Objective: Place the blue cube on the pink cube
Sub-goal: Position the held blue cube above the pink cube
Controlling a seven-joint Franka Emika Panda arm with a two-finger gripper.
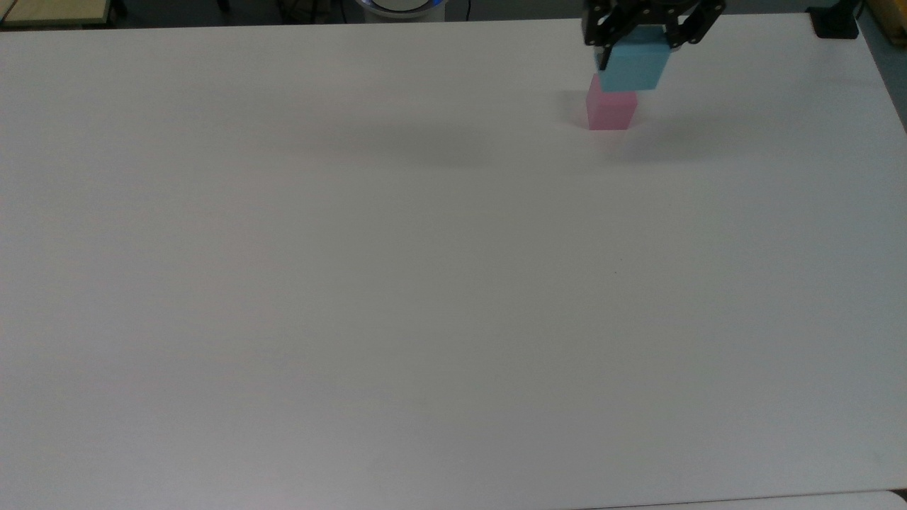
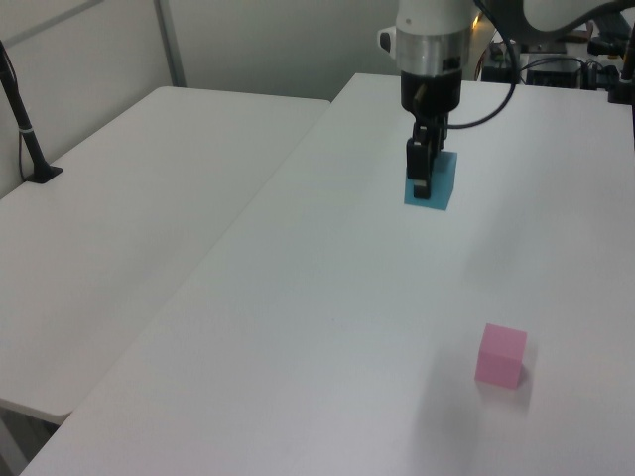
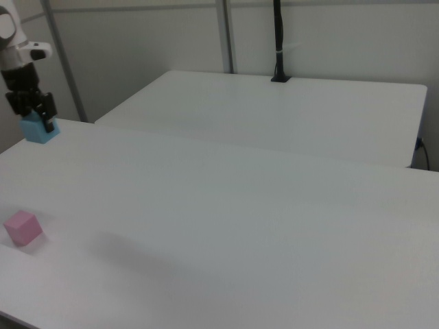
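The small sky-blue matte cube (image 1: 635, 66) has plain, unmarked faces and sharp edges, and looks about the same size as the small pale pink matte cube (image 1: 611, 110), which is equally plain. The black two-finger gripper (image 1: 648, 35) grasps the blue cube between its fingers, one on each side, and holds it raised off the white table (image 1: 425, 283).

In the top view the blue cube overlaps the upper part of the pink cube, sitting at about 1 o'clock from it, so the two seem almost stacked. The left view tells otherwise: there the gripper (image 2: 425, 183) carries the blue cube (image 2: 434, 180) in the air well apart from the pink cube (image 2: 500, 355), which rests on the table at about 5 o'clock from it. The right view agrees, with the blue cube (image 3: 40, 129) held by the gripper (image 3: 33, 118) near the picture's 9 o'clock edge, and the pink cube (image 3: 22, 227) on the table at 6 o'clock from it, with bare tabletop between them. A faint shadow lies on the table beside the pink cube in the top view.

The left view also shows the arm's white wrist (image 2: 430, 40) above the gripper.
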